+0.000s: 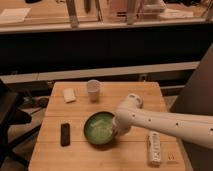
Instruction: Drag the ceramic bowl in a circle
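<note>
— While scanning from the near edge of the pale wooden worktop (50, 160): closest item?

— Over on the right, a long white bottle-like item (154, 147), lying flat, pointing lengthwise toward the far side. Too blurred to name further.

— And on the left?

— A small flat black rectangular slab (65, 134), lying flat, near the bowl but apart from it.

— Bowl placement?

— Round shallow ceramic bowl (100, 129), glossy green inside with pale speckles and a dark rim. Upright, around the middle of the worktop, a little toward the near edge, between the black slab and the white item.

— End effector?

— Mounted on a long white arm (165, 122) reaching in from the right. End effector (119, 128) down at the bowl's right rim, seemingly touching it. Spread or pressed together: cannot tell.

— Farther back?

— A small whitish cup (93, 90), upright, behind the bowl and apart from it. Just left of the cup, a pale square pad (69, 95), lying flat toward the far-left corner.

— Beyond the worktop?

— A dark chair (10, 115) at the left edge, then a long pale ledge (100, 74) across the back, with a dark band above it.
</note>
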Available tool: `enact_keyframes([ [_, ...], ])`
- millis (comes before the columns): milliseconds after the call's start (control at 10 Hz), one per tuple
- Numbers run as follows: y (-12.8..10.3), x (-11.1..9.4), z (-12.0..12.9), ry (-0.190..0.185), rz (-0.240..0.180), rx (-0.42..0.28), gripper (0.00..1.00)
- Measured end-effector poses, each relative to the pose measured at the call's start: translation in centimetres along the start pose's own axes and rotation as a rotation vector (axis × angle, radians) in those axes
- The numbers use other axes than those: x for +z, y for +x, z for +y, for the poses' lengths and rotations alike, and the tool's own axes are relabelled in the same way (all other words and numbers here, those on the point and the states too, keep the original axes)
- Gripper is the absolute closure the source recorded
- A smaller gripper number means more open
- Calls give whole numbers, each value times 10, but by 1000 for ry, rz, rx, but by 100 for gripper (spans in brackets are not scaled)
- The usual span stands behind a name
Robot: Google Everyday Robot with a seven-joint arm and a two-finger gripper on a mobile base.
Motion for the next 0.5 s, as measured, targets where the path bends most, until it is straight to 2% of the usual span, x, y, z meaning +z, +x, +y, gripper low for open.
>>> enact_keyframes([
  [300,-2,1,-7,-7,-4,4,97],
  [500,-8,5,-33,-6,-6,3,97],
])
